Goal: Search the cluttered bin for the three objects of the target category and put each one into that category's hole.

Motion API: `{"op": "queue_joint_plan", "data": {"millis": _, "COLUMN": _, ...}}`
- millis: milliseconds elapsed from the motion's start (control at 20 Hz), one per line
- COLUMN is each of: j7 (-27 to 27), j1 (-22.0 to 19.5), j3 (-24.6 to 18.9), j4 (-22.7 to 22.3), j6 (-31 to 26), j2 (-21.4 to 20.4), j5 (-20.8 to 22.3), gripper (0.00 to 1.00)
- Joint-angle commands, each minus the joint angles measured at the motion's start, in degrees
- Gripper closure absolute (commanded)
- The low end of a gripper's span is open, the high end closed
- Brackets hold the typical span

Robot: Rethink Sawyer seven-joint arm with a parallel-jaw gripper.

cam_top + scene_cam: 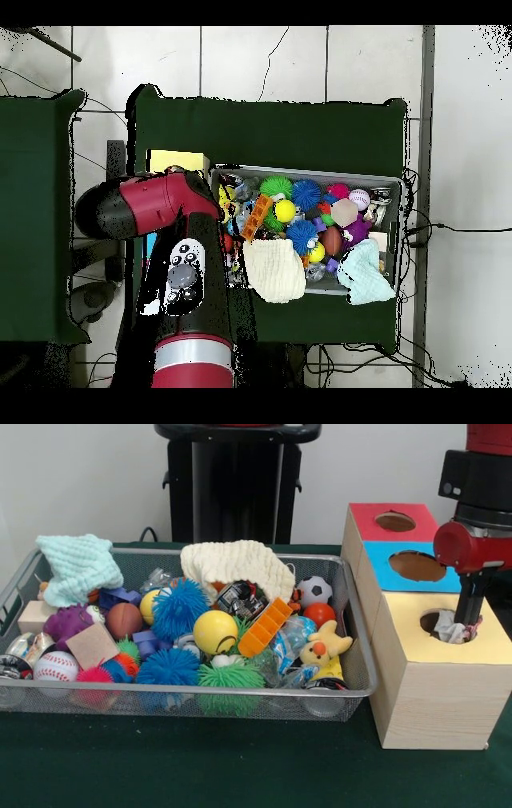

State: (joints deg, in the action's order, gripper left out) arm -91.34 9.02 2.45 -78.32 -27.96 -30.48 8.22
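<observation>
Gripper (462,624) reaches into the yellow box's hole (448,624), grasping crumpled white material (446,634) near its rim.

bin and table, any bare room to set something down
The bin is packed end to end. Bare green table runs along its near side, up to the wooden box. The gripper occupies the yellow hole.

Arm down over the yellow-topped box (448,640), gripper at its hole.

Red and black arm (476,512) drops in from above, wrist near vertical; red joint housing sits just above the box top. Gripper (464,620) reaches into the hole, tips at a pale crumpled thing there; fingers closed on it. In the overhead view the red arm (165,205) covers most of the box.
</observation>
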Motion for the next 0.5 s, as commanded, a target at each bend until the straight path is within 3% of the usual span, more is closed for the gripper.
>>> {"op": "queue_joint_plan", "data": {"millis": 50, "j7": -5.9, "j1": 0.3, "j3": -0.9, "j4": -1.0, "j6": 2.6, "j2": 4.7, "j5": 3.5, "gripper": 1.00}}
{"op": "queue_joint_plan", "data": {"millis": 500, "j7": -5.6, "j1": 0.4, "j3": -0.3, "j4": -0.5, "j6": 4.2, "j2": 6.4, "j5": 4.0, "gripper": 1.00}}
